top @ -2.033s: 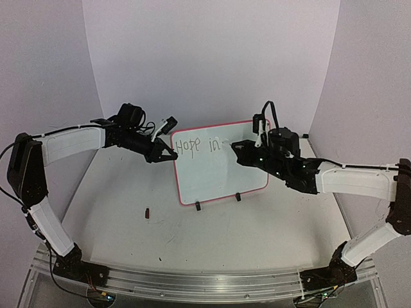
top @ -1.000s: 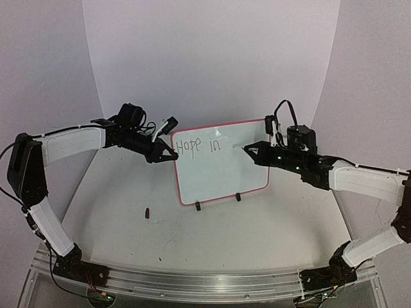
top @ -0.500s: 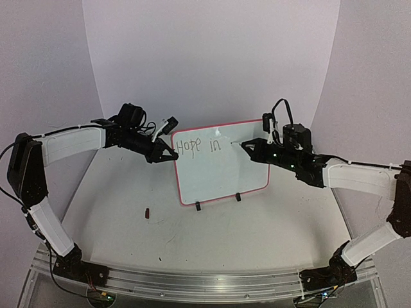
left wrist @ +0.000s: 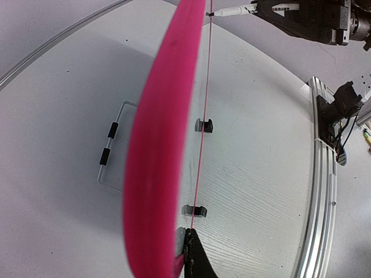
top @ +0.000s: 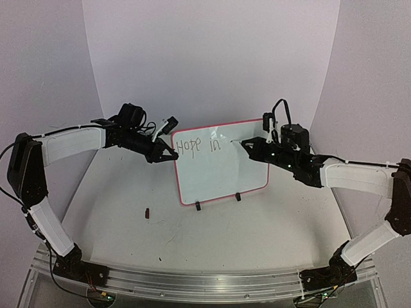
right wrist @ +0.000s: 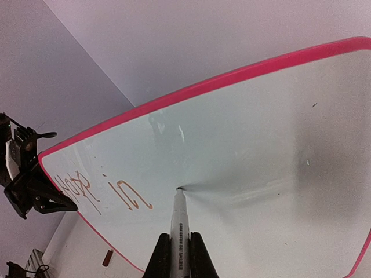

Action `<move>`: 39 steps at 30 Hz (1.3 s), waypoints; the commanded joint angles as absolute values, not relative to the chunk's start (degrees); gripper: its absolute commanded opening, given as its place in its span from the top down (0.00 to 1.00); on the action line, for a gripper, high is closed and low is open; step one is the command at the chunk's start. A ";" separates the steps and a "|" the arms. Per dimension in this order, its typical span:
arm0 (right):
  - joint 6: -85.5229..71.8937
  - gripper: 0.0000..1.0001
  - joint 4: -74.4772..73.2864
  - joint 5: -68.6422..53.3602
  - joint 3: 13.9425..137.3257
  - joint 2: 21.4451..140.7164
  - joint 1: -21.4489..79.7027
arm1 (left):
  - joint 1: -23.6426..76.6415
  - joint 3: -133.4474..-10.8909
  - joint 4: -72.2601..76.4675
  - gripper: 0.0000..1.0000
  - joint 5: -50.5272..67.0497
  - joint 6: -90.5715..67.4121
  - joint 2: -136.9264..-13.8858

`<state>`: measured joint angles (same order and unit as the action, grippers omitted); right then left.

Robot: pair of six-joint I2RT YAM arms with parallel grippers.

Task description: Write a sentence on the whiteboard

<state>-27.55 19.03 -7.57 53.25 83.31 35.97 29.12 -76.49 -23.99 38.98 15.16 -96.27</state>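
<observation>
The whiteboard (top: 221,173) stands tilted on its two black feet in the middle of the table, red-pink rim all round. The sentence (top: 198,145) reads "Hope in" along its top left. My left gripper (top: 168,154) is shut on the board's left rim (left wrist: 156,174), with a black fingertip (left wrist: 191,255) pressed to the edge. My right gripper (right wrist: 178,255) is shut on a white marker (right wrist: 178,223). The marker's tip touches the board (right wrist: 261,145) just right of the "in" (right wrist: 132,196).
A small dark red cap (top: 148,213) lies on the table left of the board's front. An aluminium rail (top: 192,282) runs along the near edge by the arm bases. Pale backdrop walls close in behind and on both sides.
My right arm has carried the marker slightly up and left, bringing the tip back onto the board right of "in". The left gripper and the board have not moved.
</observation>
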 commanded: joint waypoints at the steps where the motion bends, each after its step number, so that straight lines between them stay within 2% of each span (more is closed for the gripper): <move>1: -28.68 1.00 21.53 -2.23 53.71 81.90 35.77 | 29.62 -76.46 -27.51 1.00 32.66 18.77 -97.27; 20: -28.93 1.00 22.85 -7.85 56.47 84.81 35.77 | 29.62 -76.64 -27.65 1.00 32.56 18.81 -97.13; 39: -31.11 1.00 22.47 -6.60 51.11 84.09 35.77 | 29.64 -76.74 -27.68 1.00 32.59 18.88 -97.08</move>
